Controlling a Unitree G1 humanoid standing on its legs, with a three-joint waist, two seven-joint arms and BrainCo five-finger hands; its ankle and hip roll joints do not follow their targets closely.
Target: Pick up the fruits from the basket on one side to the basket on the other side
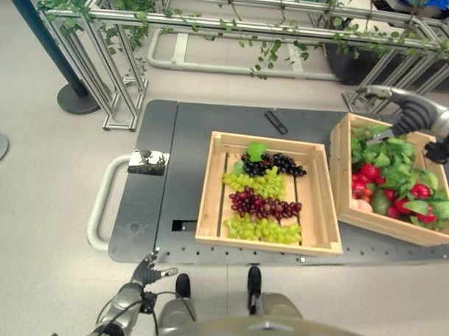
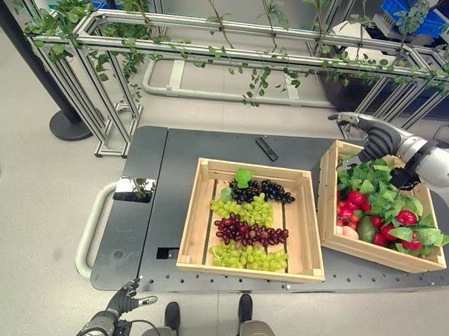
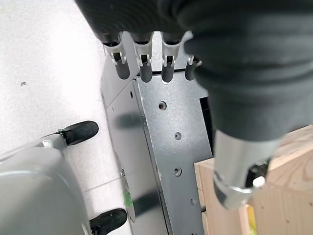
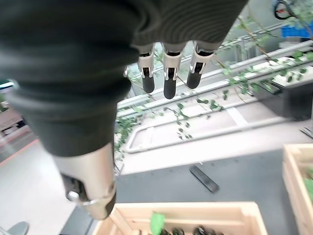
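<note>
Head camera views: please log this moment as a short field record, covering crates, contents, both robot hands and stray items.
surface: dark grey cart deck
middle crate: wooden, holds green grapes, dark red grapes and black grapes
right crate: wooden, tilted, holds leafy greens and red fruits
left robot hand: open, low by the cart's near edge, holds nothing
right robot hand: open, above the right crate's far corner, holds nothing
stray item: small black bar on the deck behind the middle crate
</note>
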